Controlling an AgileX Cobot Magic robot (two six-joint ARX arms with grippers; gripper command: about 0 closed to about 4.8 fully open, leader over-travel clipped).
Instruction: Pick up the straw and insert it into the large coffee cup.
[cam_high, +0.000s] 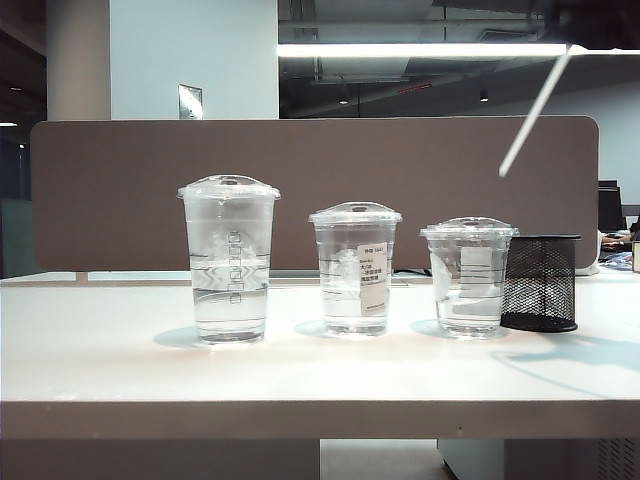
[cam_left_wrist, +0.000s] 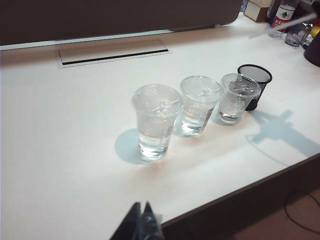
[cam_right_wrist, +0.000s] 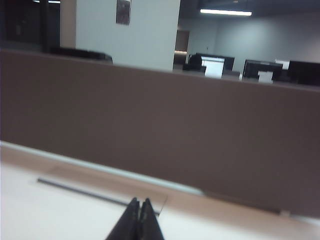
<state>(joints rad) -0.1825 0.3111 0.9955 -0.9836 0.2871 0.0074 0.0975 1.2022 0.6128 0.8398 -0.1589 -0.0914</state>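
Three cups, exterior view: all in a row on the white table (cam_high: 100, 350), clear plastic with domed lids and water inside.
Large cup (cam_high: 228, 265): tallest and widest, at the left end, with a column of small printed squares down its front.
Labels: the middle cup (cam_high: 354, 270) wears a white sticker with print too small to read; the short cup (cam_high: 468, 275) has a plain white patch.
Straw (cam_high: 535, 112): long, thin, white, and up in the air at the upper right, above the black mesh pot (cam_high: 540, 282)!
Straw's lean: tilted, lower end down-left, upper end up-right.
Left wrist view, left gripper (cam_left_wrist: 141, 212): raised well above the table, fingers pressed together, nothing between them.
Large cup here (cam_left_wrist: 156, 122): nearest of the row.
Straw here (cam_left_wrist: 287, 25): a faint blurred streak, far corner.
Right wrist view, right gripper (cam_right_wrist: 139, 210): raised, facing the brown partition (cam_right_wrist: 160, 135), fingers closed tight; no straw shows between them.
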